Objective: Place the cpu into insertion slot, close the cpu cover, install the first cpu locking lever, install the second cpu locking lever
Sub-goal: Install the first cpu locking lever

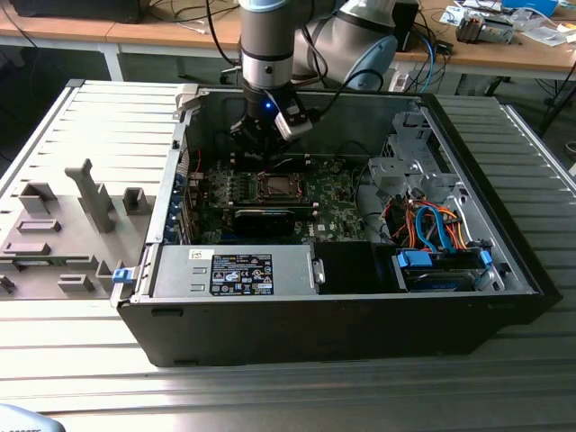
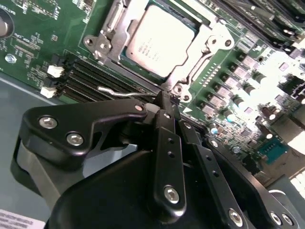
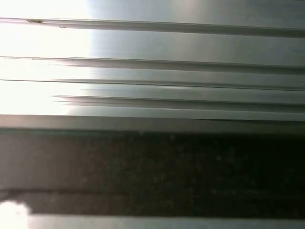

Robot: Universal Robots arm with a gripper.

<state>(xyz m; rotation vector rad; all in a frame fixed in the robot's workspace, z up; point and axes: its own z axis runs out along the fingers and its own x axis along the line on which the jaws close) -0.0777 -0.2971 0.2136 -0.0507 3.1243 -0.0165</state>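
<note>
The hand [image 2: 164, 98] hangs inside the open computer case [image 1: 504, 306], its black fingers [image 2: 167, 157] pressed together on nothing, tips just beside the corner of the cpu cover [image 2: 202, 47]. Just beyond them the cpu [image 2: 159, 40] sits in the insertion slot [image 1: 275, 187], the cover down around it. A thin lever [image 2: 116, 90] lies close by

One arm [image 1: 266, 45]. One gripper [image 2: 164, 102]. One open case [image 1: 342, 306] holding one board [image 1: 333, 211]. One cpu [image 2: 162, 40] under one cover [image 2: 200, 52]. One lever [image 2: 116, 91] visible beside the socket. Two white connectors [image 2: 55, 71] at the board edge. One labelled power supply [image 1: 238, 273]. One blue latch [image 1: 121, 275] at the case's left corner.
</note>
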